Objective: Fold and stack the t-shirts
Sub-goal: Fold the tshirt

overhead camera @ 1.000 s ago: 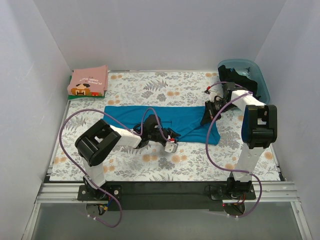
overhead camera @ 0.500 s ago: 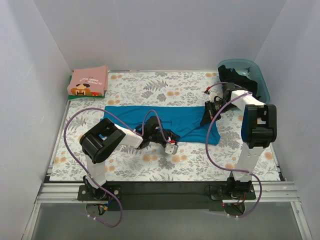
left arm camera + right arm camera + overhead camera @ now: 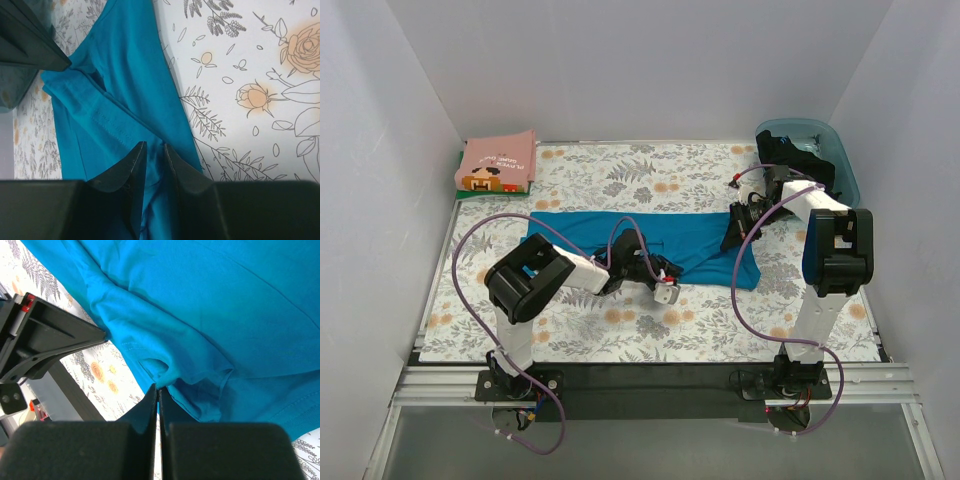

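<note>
The teal-blue t-shirt (image 3: pixel 690 240) lies spread as a wide band across the middle of the floral table covering (image 3: pixel 620 180), probably laid flat so that a fold can be made.

From above, the left gripper (image 3: pixel 635 265) sits at the shirt's near edge around mid-covering. The right gripper (image 3: pixel 732 240) is at the shirt's end nearest the covering's right side. Two grippers at the shirt suggest that the arms mean to lift it together.

At the covering's far left corner the pink t-shirt (image 3: pixel 498 162) is already folded, with a green t-shirt (image 3: pixel 460 185) showing as a strip beneath it. That corner looks like the stack. At the far right corner a translucent blue tub (image 3: pixel 840 150) holds a black t-shirt (image 3: pixel 790 150), seemingly waiting its turn. The pink shirt has a pixel-art figure and a line of small lettering, which is too small to read.

In the left wrist view, the left gripper (image 3: pixel 153 147) has its fingers a narrow gap apart, with a ridge of teal-blue t-shirt (image 3: pixel 125 65) rising between them beside a stitched hem. I cannot tell whether they are biting the cloth. The bare floral table covering (image 3: pixel 250 75) lies just beside the shirt's edge.

In the right wrist view, the right gripper (image 3: pixel 158 390) has its fingers pressed together. The teal-blue t-shirt (image 3: pixel 225 300) puckers right at their tips, so I judge that it is pinching a thin fold. The floral table covering (image 3: pixel 100 365) shows past the hem. No brand or label can be read in either wrist view.
</note>
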{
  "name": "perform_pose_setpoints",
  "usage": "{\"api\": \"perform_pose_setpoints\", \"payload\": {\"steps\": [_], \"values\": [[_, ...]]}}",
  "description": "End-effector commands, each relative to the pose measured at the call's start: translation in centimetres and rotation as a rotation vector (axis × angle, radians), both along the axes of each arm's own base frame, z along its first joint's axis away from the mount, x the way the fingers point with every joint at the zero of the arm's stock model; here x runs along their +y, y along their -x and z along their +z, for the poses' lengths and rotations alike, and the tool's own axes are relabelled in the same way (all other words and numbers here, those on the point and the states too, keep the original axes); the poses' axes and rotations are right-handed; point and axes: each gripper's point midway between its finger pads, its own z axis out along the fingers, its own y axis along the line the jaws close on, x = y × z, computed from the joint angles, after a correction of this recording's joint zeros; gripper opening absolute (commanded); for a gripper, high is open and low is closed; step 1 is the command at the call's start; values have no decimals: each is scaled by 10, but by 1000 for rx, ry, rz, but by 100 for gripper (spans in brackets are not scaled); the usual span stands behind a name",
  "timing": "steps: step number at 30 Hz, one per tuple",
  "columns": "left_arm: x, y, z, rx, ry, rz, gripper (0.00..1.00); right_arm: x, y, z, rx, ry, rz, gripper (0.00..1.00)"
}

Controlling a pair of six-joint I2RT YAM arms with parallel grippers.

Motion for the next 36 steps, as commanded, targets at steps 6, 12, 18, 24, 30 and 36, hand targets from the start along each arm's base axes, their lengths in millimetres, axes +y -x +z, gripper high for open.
{"api": "perform_pose_setpoints", "payload": {"steps": [6,12,18,24,30,36], "values": [[-1,-10,5,-32,5,2,20,6,5,1,29,-29,7,1],[2,-8,7,-33,4,-1,8,7,4,3,22,-29,9,1],[0,-21,43,-6,71,46,0,10,-6,16,-18,-35,9,1],[16,-42,70,108,117,146,0,14,-24,24,-51,-30,6,1],[26,-59,72,155,150,217,0,16,-47,27,-79,-16,-2,1],[37,-83,80,162,195,286,0,20,-68,31,-111,0,-2,1]]}}
